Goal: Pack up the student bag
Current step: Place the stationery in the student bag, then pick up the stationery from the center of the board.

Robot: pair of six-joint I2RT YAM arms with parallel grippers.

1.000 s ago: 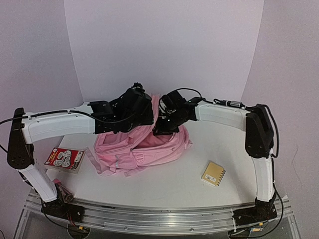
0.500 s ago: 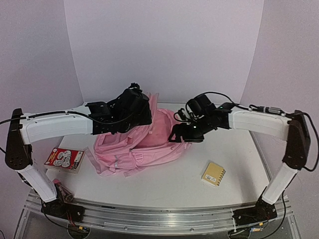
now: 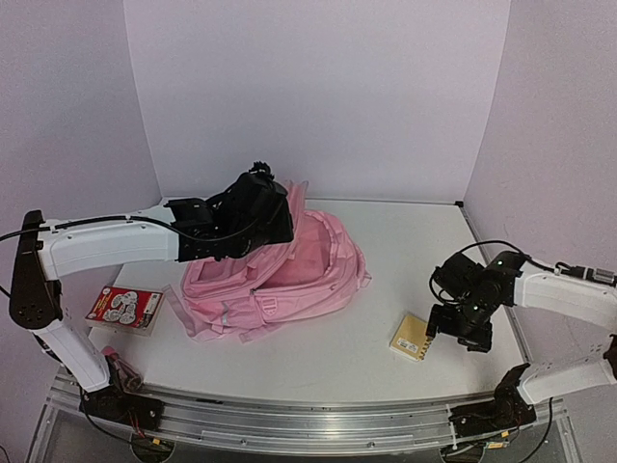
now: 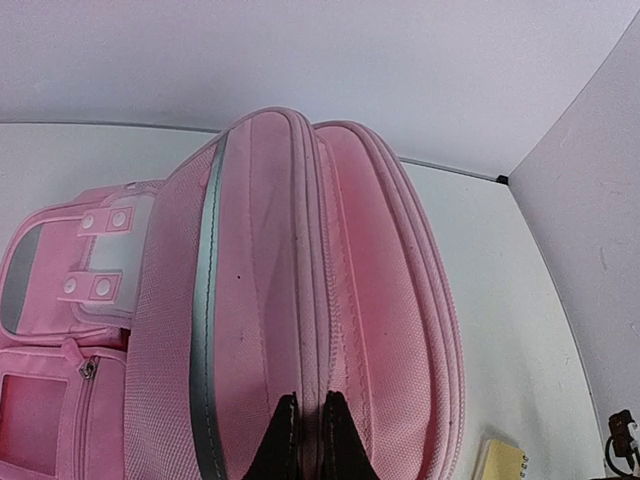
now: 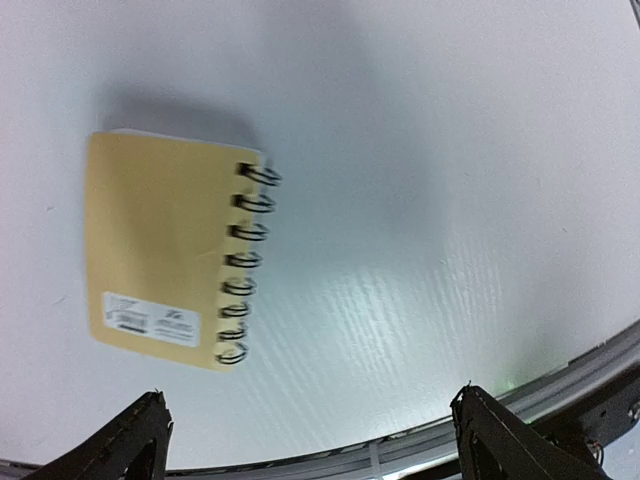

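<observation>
The student bag [image 3: 308, 275], a big pink backpack, lies left of centre on the table with its upper flap raised. My left gripper [image 3: 281, 224] is shut on that flap. In the left wrist view its black fingertips [image 4: 285, 440] pinch a seam of the student bag [image 4: 260, 280] between them. My right gripper [image 3: 461, 328] hangs low at the front right, beside a small yellow spiral notebook [image 3: 414, 337]. In the right wrist view the right gripper [image 5: 315, 430] is wide open with nothing between its fingers, and the notebook [image 5: 165, 250] lies flat just ahead on the left.
A red and white packet [image 3: 123, 309] lies at the table's left edge. A small pinkish object [image 3: 120, 367] sits by the left arm's base. The metal rail [image 5: 400, 460] of the table's near edge runs under the right gripper. Walls close the back and sides.
My right arm has left the bag and swung to the front right, down beside the notebook, and its jaws have opened wide. The left gripper holds the flap as before.
</observation>
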